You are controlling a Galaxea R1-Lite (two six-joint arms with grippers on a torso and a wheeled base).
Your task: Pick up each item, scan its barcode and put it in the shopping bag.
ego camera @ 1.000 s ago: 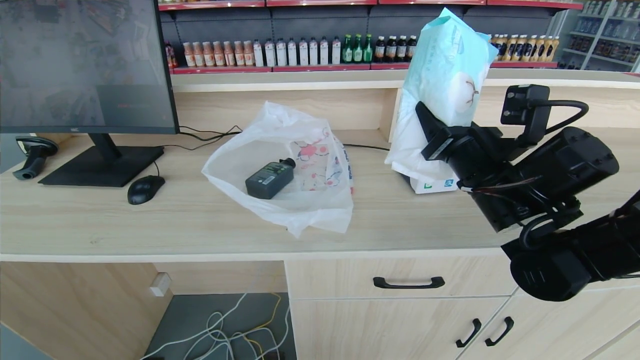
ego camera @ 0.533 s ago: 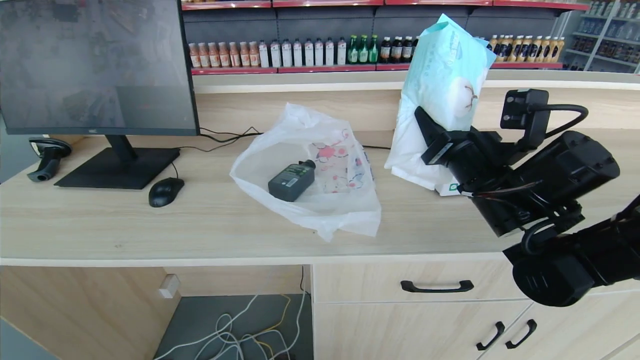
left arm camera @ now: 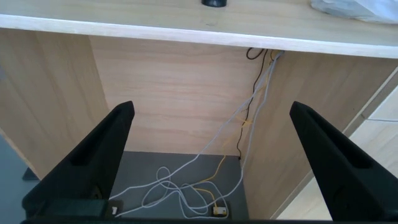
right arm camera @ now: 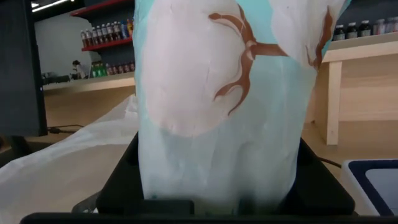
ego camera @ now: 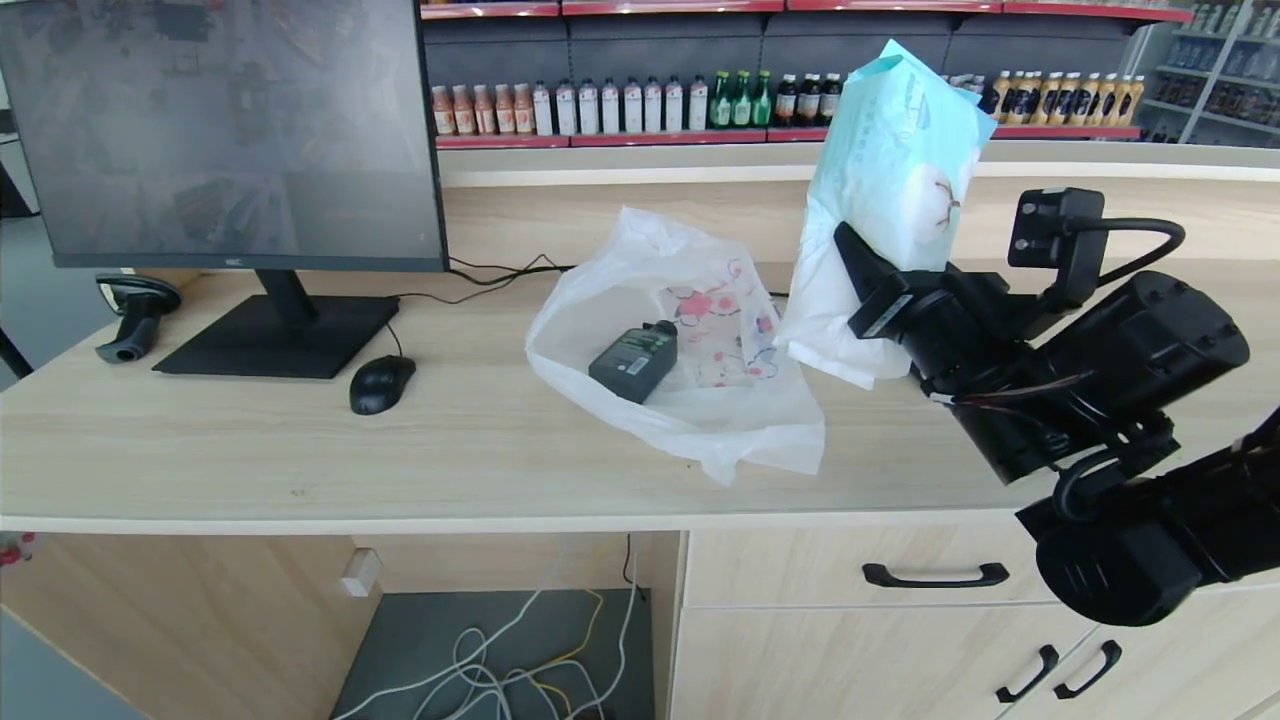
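My right gripper (ego camera: 866, 268) is shut on a teal and white soft pack (ego camera: 895, 150) and holds it upright above the counter. The pack's lower edge is next to the right rim of the translucent shopping bag (ego camera: 575, 330). In the right wrist view the pack (right arm camera: 217, 93) stands between the black fingers (right arm camera: 121, 180). The bag lies open on the counter with a dark bottle (ego camera: 633, 360) inside and a pink pattern printed on the bag itself. A handheld scanner (ego camera: 135, 320) rests at the far left. My left gripper (left arm camera: 211, 109) hangs open in front of the counter edge, facing the cables.
A monitor (ego camera: 230, 130) on its stand and a black mouse (ego camera: 381, 383) occupy the counter's left half. A raised ledge (ego camera: 620, 175) backs the counter (ego camera: 300, 450), with bottle shelves beyond. A white and blue box (right arm camera: 373, 180) lies past the pack. Drawers with black handles (ego camera: 935, 575) sit below.
The head camera has swung, shifting the whole picture rightward. Relative to the bag, my right gripper with the pack has come closer, and the pack's edge now meets the bag's rim.
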